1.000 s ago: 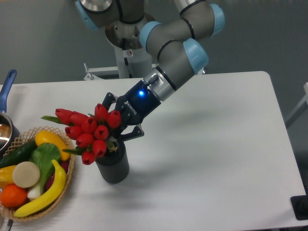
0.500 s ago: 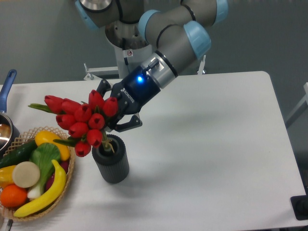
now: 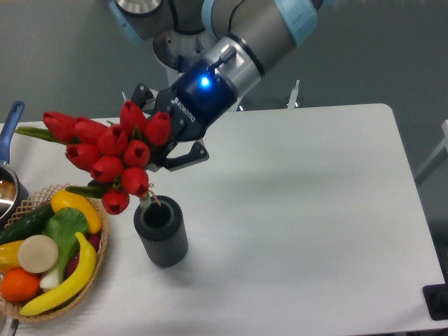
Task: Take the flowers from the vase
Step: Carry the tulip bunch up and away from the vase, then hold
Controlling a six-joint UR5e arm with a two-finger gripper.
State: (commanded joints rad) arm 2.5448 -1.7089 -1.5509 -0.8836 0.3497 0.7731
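One bunch, flowers (image 3: 105,157): light, soft, top-heavy; our gripper (image 3: 162,150) grasps them just above the vase (image 3: 162,234).

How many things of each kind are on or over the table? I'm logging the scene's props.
Bunch of flowers, held by the tool: 1
Vase: 1
Wicker basket of fruit and vegetables: 1
Pot with a blue handle, partly cut off at the left edge: 1
Total: 4
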